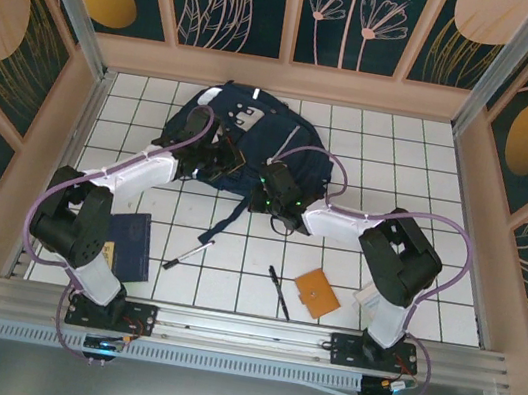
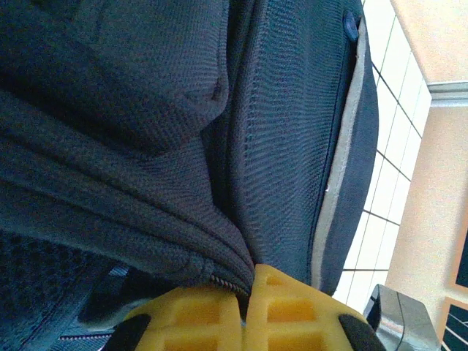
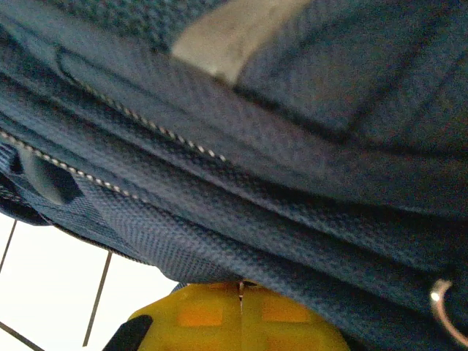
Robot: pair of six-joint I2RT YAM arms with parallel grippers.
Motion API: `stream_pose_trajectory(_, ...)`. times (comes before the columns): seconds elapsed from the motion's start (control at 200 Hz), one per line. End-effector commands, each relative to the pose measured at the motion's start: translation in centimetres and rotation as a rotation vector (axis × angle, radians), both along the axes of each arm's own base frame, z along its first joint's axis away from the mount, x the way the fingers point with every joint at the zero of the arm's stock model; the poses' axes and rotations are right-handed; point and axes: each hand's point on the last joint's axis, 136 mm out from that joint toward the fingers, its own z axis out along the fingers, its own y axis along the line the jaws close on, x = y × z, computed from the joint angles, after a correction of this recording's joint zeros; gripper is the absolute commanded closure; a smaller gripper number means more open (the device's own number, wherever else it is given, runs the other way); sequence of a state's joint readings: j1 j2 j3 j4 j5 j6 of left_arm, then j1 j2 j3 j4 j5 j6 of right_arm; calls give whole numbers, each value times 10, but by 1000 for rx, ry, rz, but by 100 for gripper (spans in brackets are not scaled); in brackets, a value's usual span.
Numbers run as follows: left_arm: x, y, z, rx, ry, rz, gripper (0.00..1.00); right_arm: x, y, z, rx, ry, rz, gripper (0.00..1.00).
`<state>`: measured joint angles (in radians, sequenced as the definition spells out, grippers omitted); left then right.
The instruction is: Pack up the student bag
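On student bag [image 1: 263, 142] fabric, end effectors [image 2: 247, 281] [image 3: 241, 287] clamp.

At twelve o'clock, bag [image 1: 262, 147]: matt navy cloth, coarse weave; zip [image 3: 146, 123] teeth silvery metal; table [image 1: 394, 148]: smooth white tiles; left pads [image 2: 285, 314]: matt yellow plastic.

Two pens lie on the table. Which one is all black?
The black pen beside the orange wallet, toward the right. The white pen, nearer the blue notebook, has a pale barrel with dark ends.
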<state>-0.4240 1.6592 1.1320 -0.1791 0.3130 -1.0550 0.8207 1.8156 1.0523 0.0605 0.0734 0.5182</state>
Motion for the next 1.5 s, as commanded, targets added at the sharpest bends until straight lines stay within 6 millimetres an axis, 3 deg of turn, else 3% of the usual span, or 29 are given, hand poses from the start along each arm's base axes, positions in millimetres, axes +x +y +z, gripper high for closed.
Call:
stream_pose_trajectory(0.0,5,-2,27,21,-71,-33,100,12,-23,15,-59,-37,-77,100)
stream_pose_trajectory(0.145,13,10,22,121,-107,-22,100,9,-55,16,-113,-18,-118,100)
stream_pose_trajectory(0.315,21,20,15,203,-139,-37,100,12,-110,18,-153,-15,-204,100)
stream_pose_trajectory(0.495,27,22,9,254,-173,-91,100,15,-168,25,-202,-30,-298,100)
stream_pose_trajectory(0.53,28,21,8,265,-182,-108,100,12,-172,26,-210,-36,-294,100)
stream_pose_trajectory(0.561,28,21,7,270,-188,-123,100,16,-189,26,-214,-33,-331,100)
stream_pose_trajectory(0.641,31,23,8,293,-211,-149,100,16,-203,27,-206,-27,-334,100)
stream_pose_trajectory(0.676,32,24,9,305,-225,-159,100,16,-203,28,-201,-27,-316,100)
stream_pose_trajectory(0.691,34,25,-1,318,-206,-165,100,15,-203,29,-201,-29,-307,100)
stream_pose_trajectory(0.726,37,28,-4,331,-205,-173,100,14,-198,30,-194,-33,-271,100)
stream_pose_trajectory(0.931,76,45,-15,440,-238,-201,100,-5,-141,38,-122,-54,-17,100)
stream_pose_trajectory(0.961,81,45,-14,451,-243,-212,95,-5,-136,37,-116,-53,0,100)
stream_pose_trajectory(1.001,86,45,-11,462,-243,-218,80,-9,-124,35,-113,-48,33,100)
stream_pose_trajectory(1.121,87,42,7,452,-239,-228,60,-12,-109,30,-110,-41,59,100)
stream_pose_trajectory(1.186,80,41,14,431,-232,-237,56,-12,-105,28,-103,-36,72,100)
stream_pose_trajectory(1.376,47,25,16,411,-257,-350,49,1,-91,29,-45,-24,187,55)
stream_pose_trajectory(1.496,31,-7,17,464,-369,-521,48,19,-96,26,1,-10,262,51)
